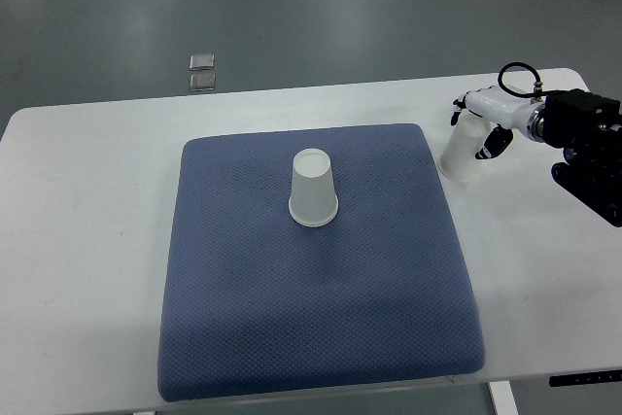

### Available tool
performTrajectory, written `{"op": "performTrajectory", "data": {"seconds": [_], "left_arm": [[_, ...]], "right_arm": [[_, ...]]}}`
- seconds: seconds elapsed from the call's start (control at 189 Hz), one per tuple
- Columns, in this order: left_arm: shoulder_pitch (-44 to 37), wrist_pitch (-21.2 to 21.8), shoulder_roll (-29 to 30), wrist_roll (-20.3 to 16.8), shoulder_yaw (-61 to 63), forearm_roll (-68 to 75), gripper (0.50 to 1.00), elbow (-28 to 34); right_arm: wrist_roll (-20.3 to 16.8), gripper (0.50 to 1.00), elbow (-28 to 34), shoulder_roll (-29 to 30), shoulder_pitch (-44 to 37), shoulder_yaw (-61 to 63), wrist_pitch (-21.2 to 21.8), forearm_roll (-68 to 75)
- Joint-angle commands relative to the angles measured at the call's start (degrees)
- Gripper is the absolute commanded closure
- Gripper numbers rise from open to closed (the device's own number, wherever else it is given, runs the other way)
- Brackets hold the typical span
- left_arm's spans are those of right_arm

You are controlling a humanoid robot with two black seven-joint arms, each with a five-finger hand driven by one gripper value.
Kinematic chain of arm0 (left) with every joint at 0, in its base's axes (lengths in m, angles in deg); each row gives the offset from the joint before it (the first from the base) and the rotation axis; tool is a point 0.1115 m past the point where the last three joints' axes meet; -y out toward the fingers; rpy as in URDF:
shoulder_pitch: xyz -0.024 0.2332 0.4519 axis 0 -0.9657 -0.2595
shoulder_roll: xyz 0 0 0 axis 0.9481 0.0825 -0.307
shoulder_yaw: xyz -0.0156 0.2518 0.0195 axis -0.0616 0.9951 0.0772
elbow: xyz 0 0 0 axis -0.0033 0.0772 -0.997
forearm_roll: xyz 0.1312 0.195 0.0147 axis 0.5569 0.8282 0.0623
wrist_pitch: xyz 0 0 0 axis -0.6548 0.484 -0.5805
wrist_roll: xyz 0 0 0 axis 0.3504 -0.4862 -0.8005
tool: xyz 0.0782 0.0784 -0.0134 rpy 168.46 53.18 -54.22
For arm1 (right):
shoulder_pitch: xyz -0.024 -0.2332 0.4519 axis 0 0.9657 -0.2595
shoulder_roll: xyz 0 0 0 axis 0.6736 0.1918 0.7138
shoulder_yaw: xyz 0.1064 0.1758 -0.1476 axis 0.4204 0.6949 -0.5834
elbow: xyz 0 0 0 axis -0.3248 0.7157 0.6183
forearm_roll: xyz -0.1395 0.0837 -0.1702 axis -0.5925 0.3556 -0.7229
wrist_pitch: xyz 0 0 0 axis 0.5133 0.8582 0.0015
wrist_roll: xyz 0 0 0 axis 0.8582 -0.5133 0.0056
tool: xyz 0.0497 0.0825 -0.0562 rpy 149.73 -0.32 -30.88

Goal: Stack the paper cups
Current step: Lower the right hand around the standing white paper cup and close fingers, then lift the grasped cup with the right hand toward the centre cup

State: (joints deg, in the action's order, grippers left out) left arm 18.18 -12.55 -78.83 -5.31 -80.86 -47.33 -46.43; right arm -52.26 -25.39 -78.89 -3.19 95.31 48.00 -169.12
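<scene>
One paper cup (313, 189) stood upside down near the middle of the blue mat (321, 337) — wide rim down, base up. A second paper cup (461, 155) was off the mat's right edge, over the white counter (87, 240), also inverted, gripped by the right robot hand (483, 121) — its fingers curled around the cup's upper part.

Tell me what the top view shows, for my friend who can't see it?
The robot's right hand grips a white paper cup at the right side of a white table, just off a blue mat. A second paper cup stands upside down in the mat's middle. The left hand is out of view.
</scene>
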Motion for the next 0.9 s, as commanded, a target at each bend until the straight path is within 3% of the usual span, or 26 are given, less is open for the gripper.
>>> {"op": "performTrajectory", "data": {"seconds": [0.0,0.291,0.381,0.561,0.768,0.895], "left_arm": [[0.0,0.0,0.0,-0.1,0.0,0.0,0.5,0.0],[0.0,0.0,0.0,0.0,0.0,0.0,0.5,0.0],[0.0,0.0,0.0,0.0,0.0,0.0,0.5,0.0],[0.0,0.0,0.0,0.0,0.0,0.0,0.5,0.0],[0.0,0.0,0.0,0.0,0.0,0.0,0.5,0.0],[0.0,0.0,0.0,0.0,0.0,0.0,0.5,0.0]], "right_arm": [[0.0,0.613,-0.1,0.0,0.0,-0.1,-0.1,-0.1],[0.0,0.756,-1.2,-0.1,0.0,-1.7,-0.5,-0.1],[0.0,0.867,-1.3,-0.3,0.0,-1.7,-0.6,-0.1],[-0.1,0.957,-1.2,-0.8,-0.1,-1.6,-2.0,0.0],[0.0,0.971,0.1,-1.8,-2.2,-0.9,-2.0,1.1],[0.3,0.969,4.8,-3.7,-4.9,-0.3,-1.7,2.0]]}}
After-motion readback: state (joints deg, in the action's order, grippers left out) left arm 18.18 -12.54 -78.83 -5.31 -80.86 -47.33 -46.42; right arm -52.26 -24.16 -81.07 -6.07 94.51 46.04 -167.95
